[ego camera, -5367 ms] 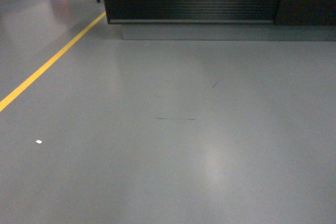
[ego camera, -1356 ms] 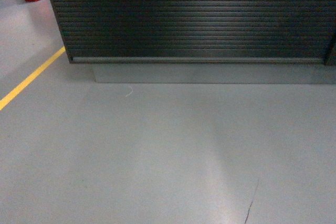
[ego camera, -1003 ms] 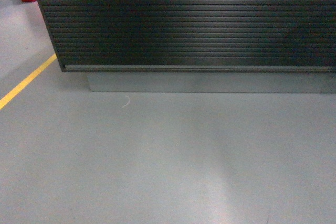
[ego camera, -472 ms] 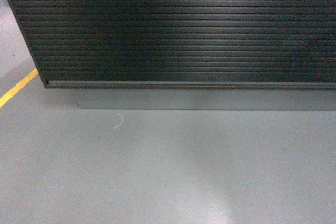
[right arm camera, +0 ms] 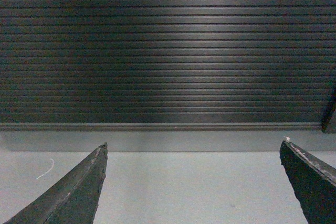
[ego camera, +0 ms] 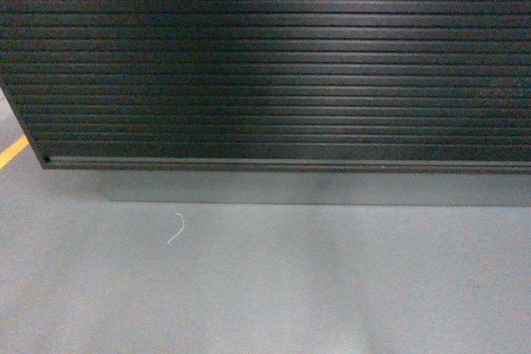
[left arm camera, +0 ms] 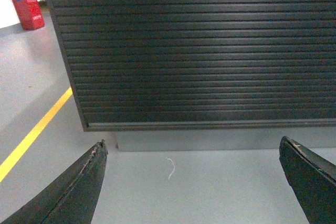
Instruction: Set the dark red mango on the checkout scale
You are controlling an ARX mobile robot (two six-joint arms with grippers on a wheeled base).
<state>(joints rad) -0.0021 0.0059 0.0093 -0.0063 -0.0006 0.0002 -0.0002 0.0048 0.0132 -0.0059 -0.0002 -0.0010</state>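
The dark red mango and the scale are out of view in every frame. In the left wrist view my left gripper is open, its two dark fingers spread wide over bare grey floor with nothing between them. My right gripper is likewise open and empty in the right wrist view. Neither gripper shows in the head view. Straight ahead stands a black ribbed counter front, which fills the upper half of the head view.
The counter front rests on a recessed grey plinth. A small white curl of thread lies on the grey floor before it. A yellow floor line runs at left, with a red object by the far wall.
The view has closed in on the black counter: it has grown from a distant block to fill the upper frame, and the yellow line and red object have slid off to the left.
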